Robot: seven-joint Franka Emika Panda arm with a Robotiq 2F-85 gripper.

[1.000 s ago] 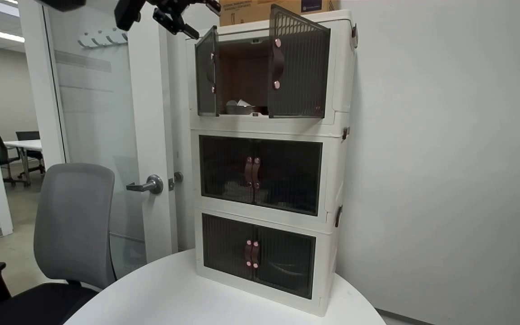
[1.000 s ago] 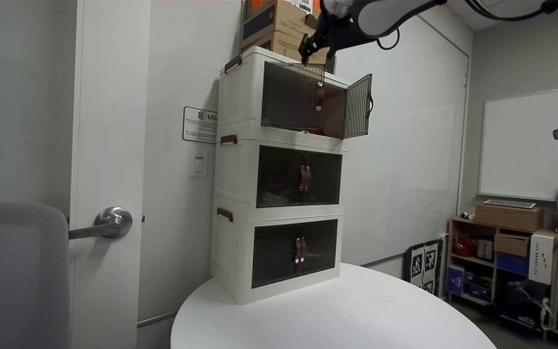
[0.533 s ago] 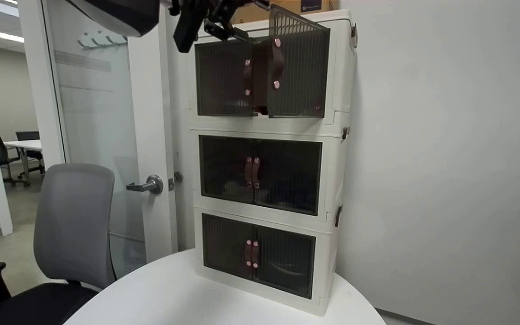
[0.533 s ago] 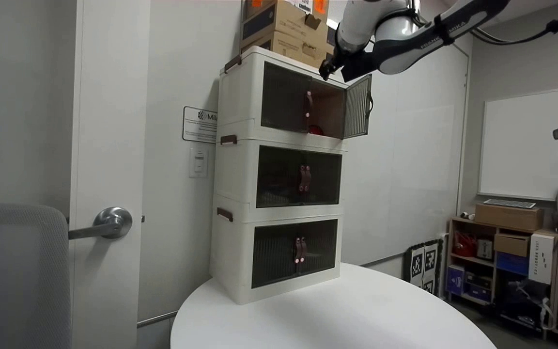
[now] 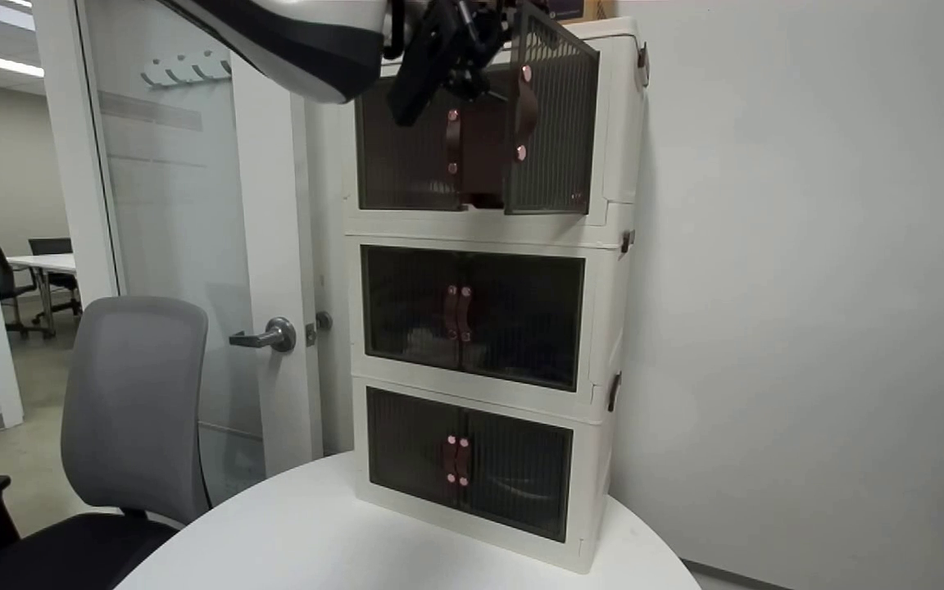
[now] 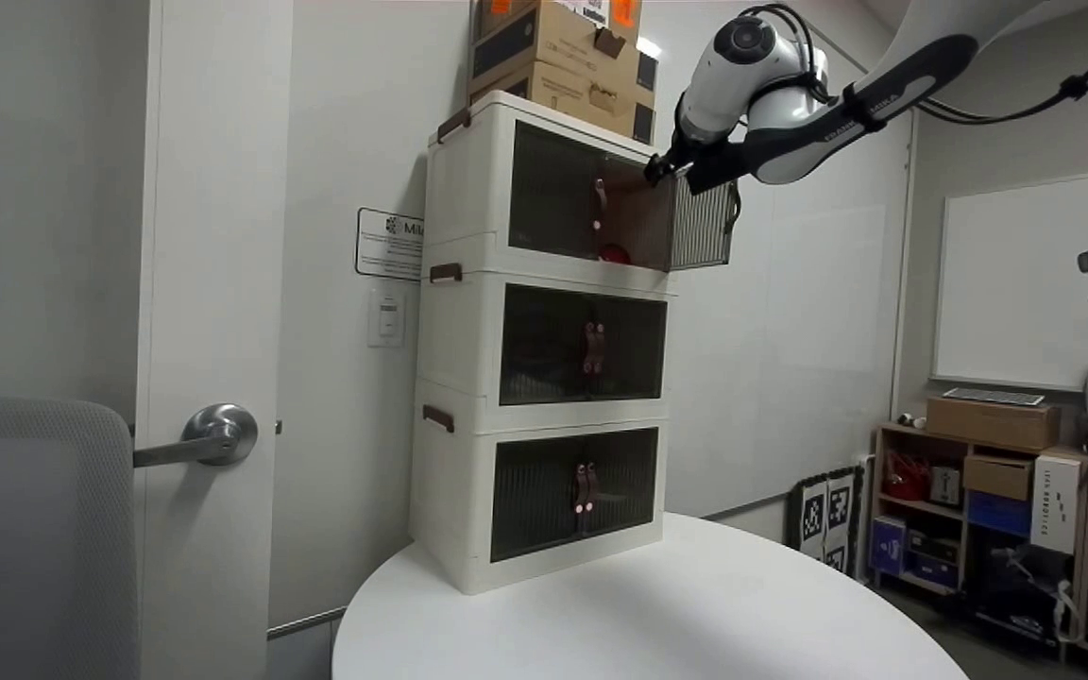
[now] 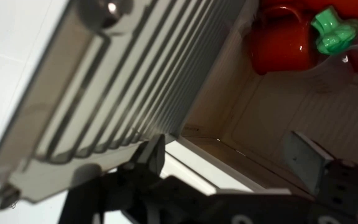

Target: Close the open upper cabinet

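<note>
at the top of a stack of three tiers on a round white table [image 6: 638, 623], find the white plastic upper cabinet [image 6: 464, 175], not yet closed. see one ribbed smoky translucent door [image 6: 553, 189] lying flat, or nearly so, against the front, and a matching second door [image 5: 562, 139] swung well out, bearing a reddish-brown strap handle [image 5: 527, 111]. find the black two-fingered gripper [image 7: 230, 152] of the white and black robot arm [image 6: 752, 85] right at the opening, with fingers [image 7: 305, 160] spread wide apart. cannot tell whether touching the swung-out door. inside, in the wrist view, make out a glossy red cup [image 7: 278, 46] beside a shiny green broccoli-shaped piece [image 7: 336, 35]. above, see brown cardboard boxes [image 6: 563, 76]; below, a like middle tier [image 6: 454, 331] and lowest tier [image 6: 450, 482], with doors closed.
</note>
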